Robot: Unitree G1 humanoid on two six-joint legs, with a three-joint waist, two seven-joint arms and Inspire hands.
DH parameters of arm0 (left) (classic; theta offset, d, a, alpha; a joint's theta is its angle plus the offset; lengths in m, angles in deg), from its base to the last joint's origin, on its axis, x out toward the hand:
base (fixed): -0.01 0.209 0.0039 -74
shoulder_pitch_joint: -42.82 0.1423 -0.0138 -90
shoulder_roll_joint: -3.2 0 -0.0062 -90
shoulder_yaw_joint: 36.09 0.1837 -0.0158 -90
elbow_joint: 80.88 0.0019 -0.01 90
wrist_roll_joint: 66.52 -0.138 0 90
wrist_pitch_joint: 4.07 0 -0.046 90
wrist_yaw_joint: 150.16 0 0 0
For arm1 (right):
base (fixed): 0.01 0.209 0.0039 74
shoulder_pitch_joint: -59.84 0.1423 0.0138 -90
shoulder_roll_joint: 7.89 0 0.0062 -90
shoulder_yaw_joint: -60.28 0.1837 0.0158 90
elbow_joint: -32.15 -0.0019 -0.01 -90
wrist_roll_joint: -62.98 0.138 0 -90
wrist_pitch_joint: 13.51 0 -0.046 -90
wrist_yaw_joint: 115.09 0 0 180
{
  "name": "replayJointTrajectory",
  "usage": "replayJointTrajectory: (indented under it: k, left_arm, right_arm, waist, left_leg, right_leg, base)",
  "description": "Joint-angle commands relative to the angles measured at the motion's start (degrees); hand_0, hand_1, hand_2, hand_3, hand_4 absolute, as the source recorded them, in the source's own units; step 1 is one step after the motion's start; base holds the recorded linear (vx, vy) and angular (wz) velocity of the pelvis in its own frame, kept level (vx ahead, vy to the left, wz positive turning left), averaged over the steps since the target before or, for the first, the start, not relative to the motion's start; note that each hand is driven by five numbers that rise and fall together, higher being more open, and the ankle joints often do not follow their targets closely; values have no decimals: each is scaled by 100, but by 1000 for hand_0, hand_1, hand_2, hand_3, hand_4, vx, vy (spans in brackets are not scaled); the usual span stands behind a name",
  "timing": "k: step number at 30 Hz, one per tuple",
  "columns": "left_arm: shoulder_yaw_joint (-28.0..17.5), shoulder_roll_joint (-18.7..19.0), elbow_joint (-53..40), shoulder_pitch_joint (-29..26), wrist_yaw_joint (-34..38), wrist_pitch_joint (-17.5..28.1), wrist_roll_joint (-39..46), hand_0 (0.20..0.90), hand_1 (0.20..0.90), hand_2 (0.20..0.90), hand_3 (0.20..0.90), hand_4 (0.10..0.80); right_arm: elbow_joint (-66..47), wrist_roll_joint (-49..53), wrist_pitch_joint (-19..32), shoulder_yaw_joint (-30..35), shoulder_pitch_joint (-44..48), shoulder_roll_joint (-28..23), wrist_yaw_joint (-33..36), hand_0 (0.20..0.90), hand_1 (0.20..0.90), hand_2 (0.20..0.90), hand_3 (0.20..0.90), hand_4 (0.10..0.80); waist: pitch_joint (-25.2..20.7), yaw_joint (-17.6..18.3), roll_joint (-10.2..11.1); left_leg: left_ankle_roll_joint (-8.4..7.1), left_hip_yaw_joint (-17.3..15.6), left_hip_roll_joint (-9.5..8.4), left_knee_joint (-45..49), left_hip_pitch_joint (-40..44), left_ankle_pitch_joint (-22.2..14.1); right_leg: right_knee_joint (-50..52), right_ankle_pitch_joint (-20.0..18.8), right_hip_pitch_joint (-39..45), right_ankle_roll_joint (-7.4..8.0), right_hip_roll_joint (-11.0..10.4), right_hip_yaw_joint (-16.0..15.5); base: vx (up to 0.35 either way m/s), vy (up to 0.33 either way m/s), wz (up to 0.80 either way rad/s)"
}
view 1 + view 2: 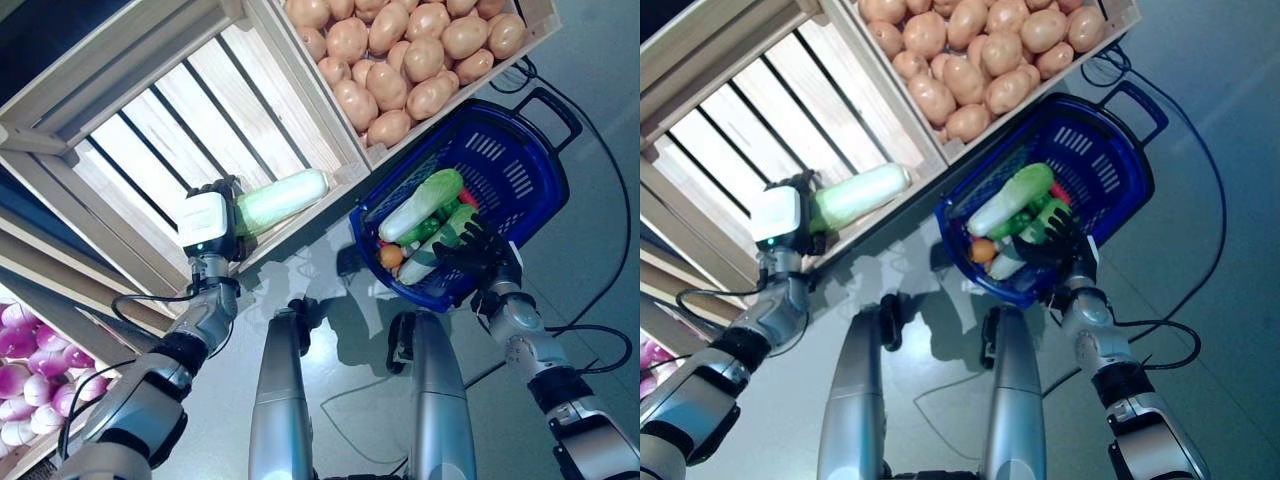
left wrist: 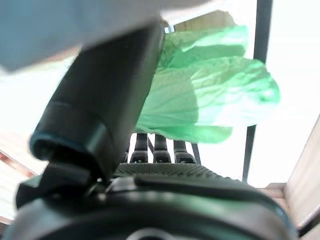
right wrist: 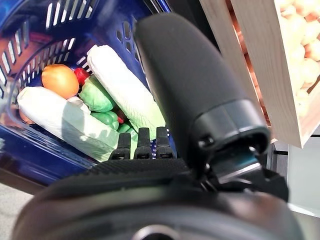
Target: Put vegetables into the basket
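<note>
My left hand (image 1: pixel 212 228) is open around a long pale green napa cabbage (image 1: pixel 283 199) at the front edge of an empty wooden crate (image 1: pixel 160 130). The cabbage's green leaves show past the thumb in the left wrist view (image 2: pixel 210 95). The blue basket (image 1: pixel 520 165) stands on the floor to the right. In it lie two more napa cabbages (image 1: pixel 420 205), green peppers (image 3: pixel 95 95), an orange round vegetable (image 3: pixel 60 80) and a small red one. My right hand (image 1: pixel 480 255) is open, just above the basket's near rim.
A wooden crate full of potatoes (image 1: pixel 400 60) stands right behind the basket. A lower shelf with purple and white round vegetables (image 1: pixel 30 370) is at the far left. Grey floor (image 1: pixel 590 200) lies to the right of the basket.
</note>
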State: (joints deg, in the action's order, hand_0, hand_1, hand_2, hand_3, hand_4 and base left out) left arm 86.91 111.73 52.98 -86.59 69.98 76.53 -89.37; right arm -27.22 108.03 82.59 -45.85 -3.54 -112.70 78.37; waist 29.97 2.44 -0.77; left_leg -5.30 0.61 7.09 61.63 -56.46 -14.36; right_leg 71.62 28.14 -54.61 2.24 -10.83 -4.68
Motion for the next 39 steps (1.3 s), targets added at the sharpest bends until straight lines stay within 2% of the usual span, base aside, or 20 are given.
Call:
replayJointTrajectory:
  k: [1,2,3,4,5,11,13,18,21,26,34,39]
  left_arm:
    - [-45,445,97,-482,246,-27,-86,900,900,900,900,800]
    - [-48,432,112,-479,263,-22,-84,900,900,900,900,800]
    - [-47,417,125,-482,277,-20,-104,804,804,804,804,736]
    - [-45,404,135,-489,309,-13,-82,474,474,474,474,516]
    - [-55,392,145,-493,321,12,-58,300,300,300,300,400]
    - [-100,345,160,-476,352,101,-119,300,300,300,300,400]
    - [-146,341,137,-464,418,124,126,300,300,300,300,400]
    - [-270,313,49,-384,609,394,-55,300,300,300,300,400]
    - [-334,329,-47,-361,753,534,133,300,300,300,300,400]
    - [-493,315,-236,-246,1045,982,105,300,300,300,300,400]
    - [-887,543,-726,157,1421,1676,-16,300,300,300,300,400]
    - [-1182,594,-1202,710,1204,1972,-19,300,300,300,300,400]
  right_arm:
    - [-769,-304,506,227,150,40,29,900,900,900,900,800]
    - [-779,-305,509,226,144,41,31,900,900,900,900,800]
    - [-769,-311,517,236,148,43,12,900,900,900,900,800]
    - [-759,-341,524,242,156,52,0,900,900,900,900,800]
    - [-768,-345,525,251,157,60,11,900,900,900,900,800]
    - [-803,-378,526,280,139,106,3,900,900,900,900,800]
    - [-847,-394,469,283,148,116,41,900,900,900,900,800]
    - [-874,-417,464,320,113,127,27,900,900,900,900,800]
    - [-897,-429,515,335,69,142,97,900,900,900,900,800]
    - [-909,-458,578,339,25,222,111,900,900,900,900,800]
    - [-929,-514,576,396,-234,403,149,900,900,900,900,800]
    - [-953,-500,606,504,-740,569,108,900,900,900,900,800]
  waist:
    - [-17,84,120]
    - [-17,81,122]
    - [-17,81,123]
    - [-17,80,125]
    - [-17,78,127]
    - [-17,67,141]
    - [-17,64,143]
    - [-17,55,143]
    - [-17,57,145]
    - [-17,38,154]
    - [-18,-34,146]
    - [-368,-118,143]
  left_leg:
    - [341,-386,20,91,468,-687]
    - [343,-389,21,92,461,-689]
    - [345,-390,22,103,449,-694]
    - [348,-387,21,110,439,-698]
    - [348,-386,20,113,433,-701]
    - [347,-373,20,178,418,-735]
    - [355,-375,19,152,426,-718]
    - [365,-390,13,102,475,-705]
    - [364,-399,20,90,496,-705]
    - [366,-423,18,-94,717,-660]
    - [261,-504,50,-1064,1630,-230]
    - [267,-537,-47,-2225,2354,373]
  right_leg:
    - [-717,-750,235,36,-95,148]
    - [-712,-750,225,36,-95,146]
    - [-705,-748,214,36,-97,144]
    - [-697,-746,202,38,-97,144]
    - [-690,-745,193,39,-97,143]
    - [-671,-737,194,46,-110,130]
    - [-686,-753,198,53,-106,136]
    - [-719,-765,240,45,-97,120]
    - [-724,-760,264,45,-103,117]
    - [-861,-792,458,36,-85,99]
    - [-1621,-1063,1376,5,-67,20]
    - [-2701,-1511,2133,-4,-49,-124]
  base:
    - [0,0,0]
    - [-3,18,-3]
    - [-5,11,-4]
    - [-4,9,-8]
    - [-2,9,-8]
    - [1,1,-1]
    - [0,0,0]
    - [0,0,0]
    - [0,0,0]
    - [7,-3,0]
    - [45,-28,1]
    - [66,-51,7]
